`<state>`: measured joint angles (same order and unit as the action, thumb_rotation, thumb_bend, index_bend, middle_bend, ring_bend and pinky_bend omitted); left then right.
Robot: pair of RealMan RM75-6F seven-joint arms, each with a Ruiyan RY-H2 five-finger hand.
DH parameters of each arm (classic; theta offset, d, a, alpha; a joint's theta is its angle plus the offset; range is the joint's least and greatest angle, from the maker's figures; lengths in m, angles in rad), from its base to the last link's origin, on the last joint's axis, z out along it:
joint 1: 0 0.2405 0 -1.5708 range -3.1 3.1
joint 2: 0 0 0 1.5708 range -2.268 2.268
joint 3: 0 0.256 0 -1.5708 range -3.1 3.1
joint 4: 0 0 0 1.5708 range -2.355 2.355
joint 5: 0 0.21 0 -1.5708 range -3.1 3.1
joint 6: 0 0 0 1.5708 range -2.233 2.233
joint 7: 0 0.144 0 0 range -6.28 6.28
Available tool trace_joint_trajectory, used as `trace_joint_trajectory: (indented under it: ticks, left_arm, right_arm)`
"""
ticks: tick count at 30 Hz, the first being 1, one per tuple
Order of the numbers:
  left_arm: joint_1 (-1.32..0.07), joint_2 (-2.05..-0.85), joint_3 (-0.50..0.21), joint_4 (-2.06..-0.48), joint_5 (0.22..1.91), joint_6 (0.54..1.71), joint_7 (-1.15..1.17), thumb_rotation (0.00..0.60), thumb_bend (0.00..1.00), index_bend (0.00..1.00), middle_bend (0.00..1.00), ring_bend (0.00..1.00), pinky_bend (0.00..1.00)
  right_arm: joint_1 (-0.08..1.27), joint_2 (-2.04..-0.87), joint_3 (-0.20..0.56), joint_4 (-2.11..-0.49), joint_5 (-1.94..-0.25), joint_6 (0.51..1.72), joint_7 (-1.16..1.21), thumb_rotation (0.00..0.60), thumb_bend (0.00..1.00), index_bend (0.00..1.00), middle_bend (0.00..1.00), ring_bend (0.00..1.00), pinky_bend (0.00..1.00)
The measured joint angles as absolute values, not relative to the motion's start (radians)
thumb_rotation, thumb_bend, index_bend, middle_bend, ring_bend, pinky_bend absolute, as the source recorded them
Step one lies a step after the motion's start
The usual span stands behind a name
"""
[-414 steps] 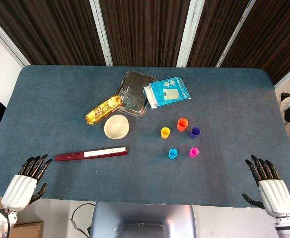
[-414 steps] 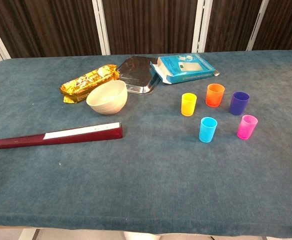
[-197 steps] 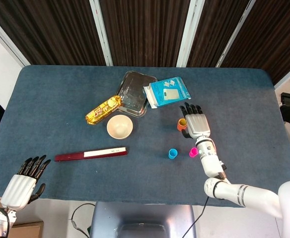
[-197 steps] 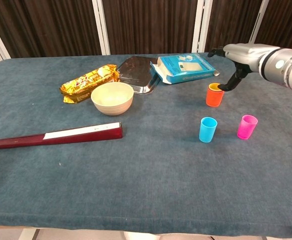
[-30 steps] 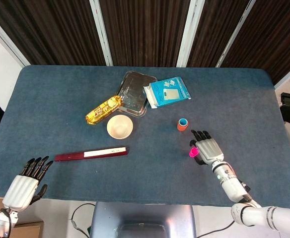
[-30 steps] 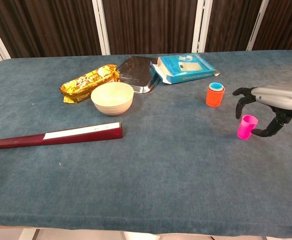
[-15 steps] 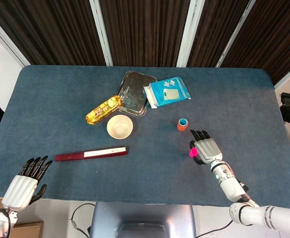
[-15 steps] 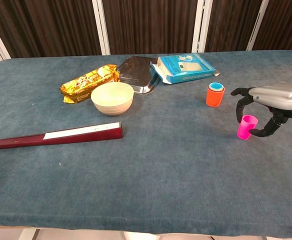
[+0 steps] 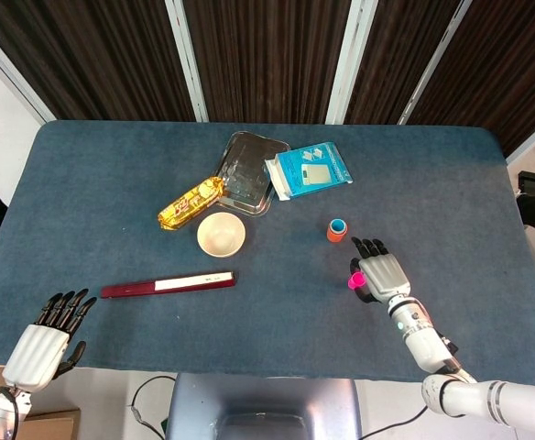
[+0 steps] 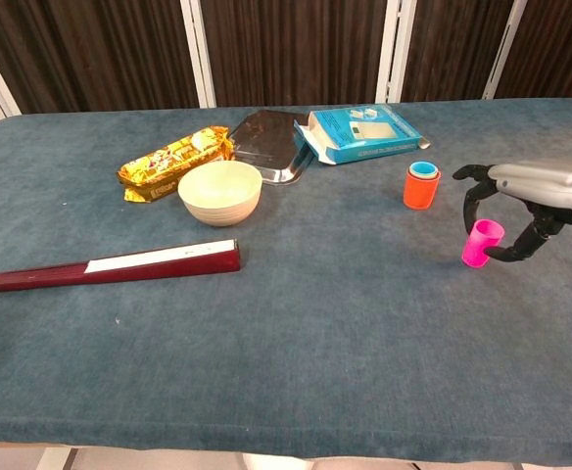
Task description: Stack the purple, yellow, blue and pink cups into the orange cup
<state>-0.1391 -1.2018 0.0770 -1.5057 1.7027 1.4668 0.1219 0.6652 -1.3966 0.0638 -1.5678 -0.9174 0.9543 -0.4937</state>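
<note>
The left hand (image 9: 40, 346) sits off the near left table corner in the head view, fingers spread, holding nothing. On the blue table (image 10: 296, 323), going left to right: a long maroon box (image 10: 110, 266) lies flat near the front left. Behind it are a gold snack packet (image 10: 173, 161) and a cream bowl (image 10: 219, 192), close together. A clear tray (image 10: 268, 144) lies behind the bowl, with a light blue carton (image 10: 364, 133) touching its right edge. Right of centre stands the orange cup (image 10: 421, 187), upright, with the blue cup (image 10: 423, 169) nested inside it, only the rim showing. The purple and yellow cups cannot be seen. Just right of the stack, the right hand (image 10: 521, 206) pinches the pink cup (image 10: 480, 243) between thumb and fingers, other fingers arched over it. The pink cup is tilted, leaning right. Whether its base still touches the table is unclear.
</note>
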Motion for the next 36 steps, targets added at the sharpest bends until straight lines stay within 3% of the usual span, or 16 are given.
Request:
trace_joint_trajectory:
  ticks: [4, 9, 17, 28, 36]
  left_arm:
    - [-0.140, -1.203, 0.076, -1.505, 1.700, 1.464, 0.124, 0.600, 0.45, 0.00, 0.00, 0.01, 0.10]
    - [-0.141, -1.207, 0.073, -1.506, 1.694, 1.460, 0.134, 0.600, 0.45, 0.00, 0.00, 0.01, 0.10]
    - [-0.145, -1.212, 0.070, -1.504, 1.684, 1.446, 0.142, 0.600, 0.45, 0.00, 0.00, 0.01, 0.10]
    - [-0.150, -1.209, 0.067, -1.506, 1.670, 1.432, 0.136, 0.600, 0.45, 0.00, 0.00, 0.01, 0.10]
    - [-0.151, -1.207, 0.067, -1.507, 1.666, 1.430, 0.133, 0.600, 0.45, 0.00, 0.00, 0.01, 0.10]
  right_arm:
    - [0.666, -1.379, 0.103, -1.587, -0.918, 0.969, -0.457, 0.600, 0.48, 0.60, 0.00, 0.00, 0.00]
    - [0.696, -1.370, 0.204, -1.585, -0.885, 0.992, -0.428, 0.600, 0.48, 0.60, 0.00, 0.00, 0.00]
    - [0.812, -1.445, 0.316, -1.445, -0.683, 1.000, -0.506, 0.600, 0.48, 0.60, 0.01, 0.00, 0.00]
    - [0.879, -1.569, 0.315, -1.273, -0.603, 0.948, -0.543, 0.600, 0.48, 0.61, 0.01, 0.00, 0.00]
    - [0.880, -1.580, 0.302, -1.262, -0.610, 0.935, -0.529, 0.600, 0.48, 0.61, 0.01, 0.00, 0.00]
